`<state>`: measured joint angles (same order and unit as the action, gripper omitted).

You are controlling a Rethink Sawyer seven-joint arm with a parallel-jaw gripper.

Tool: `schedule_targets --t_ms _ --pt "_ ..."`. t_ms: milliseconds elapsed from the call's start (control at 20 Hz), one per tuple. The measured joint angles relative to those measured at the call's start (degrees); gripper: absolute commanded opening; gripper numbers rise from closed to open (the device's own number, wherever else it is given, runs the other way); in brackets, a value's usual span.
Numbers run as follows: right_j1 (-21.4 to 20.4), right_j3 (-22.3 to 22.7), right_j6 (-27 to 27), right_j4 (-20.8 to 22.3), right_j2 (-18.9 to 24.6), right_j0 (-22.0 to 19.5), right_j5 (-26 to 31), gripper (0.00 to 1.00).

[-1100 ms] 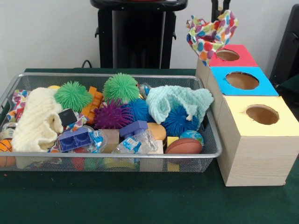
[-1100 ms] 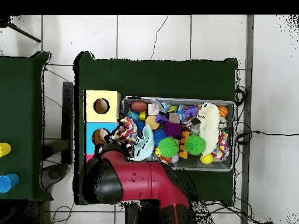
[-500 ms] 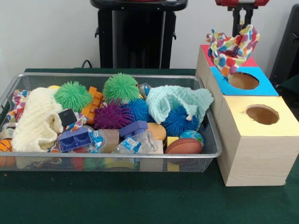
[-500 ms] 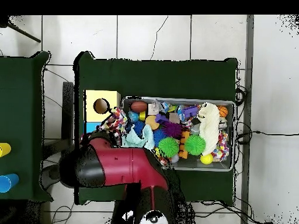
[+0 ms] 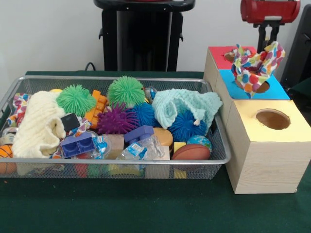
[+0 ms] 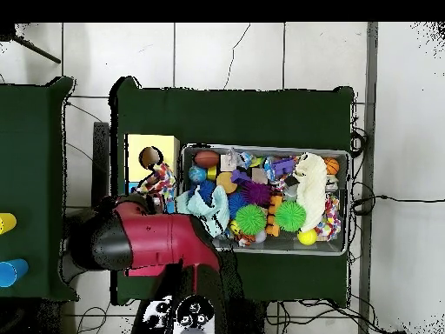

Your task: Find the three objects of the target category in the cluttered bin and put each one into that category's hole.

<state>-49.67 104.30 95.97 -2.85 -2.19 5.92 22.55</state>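
Green cloth [image 5: 146, 208] covers table (white wall [image 5: 48, 34], tiled floor [image 6: 226, 52]).

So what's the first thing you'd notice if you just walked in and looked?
Probably the spotty cloth in bright colours, dangling from the gripper right over the blue box's hole. After that, the wire bin beside the boxes, crammed with toys, where two fuzzy green balls stand out at the back.

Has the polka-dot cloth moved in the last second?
Yes. In the front view the polka-dot cloth, hanging from the hand, went from above the red box rightward and nearer, now over the blue box's hole.
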Motion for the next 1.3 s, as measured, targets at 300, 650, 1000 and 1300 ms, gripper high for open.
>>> schedule_targets --t_ms 300,650,1000,1300 --pt "2.4 -1.8 1.8 -1.7 -1.8 2.8 0.0 0.00" --pt "4.6 -4.2 1.9 -2.5 -4.1 5.2 0.0 0.00" --pt "6.1 -7.2 1.9 -2.8 -5.1 5.1 0.0 0.00" --pt "7.9 -10.6 1.9 -3.8 -5.7 5.1 0.0 0.00"
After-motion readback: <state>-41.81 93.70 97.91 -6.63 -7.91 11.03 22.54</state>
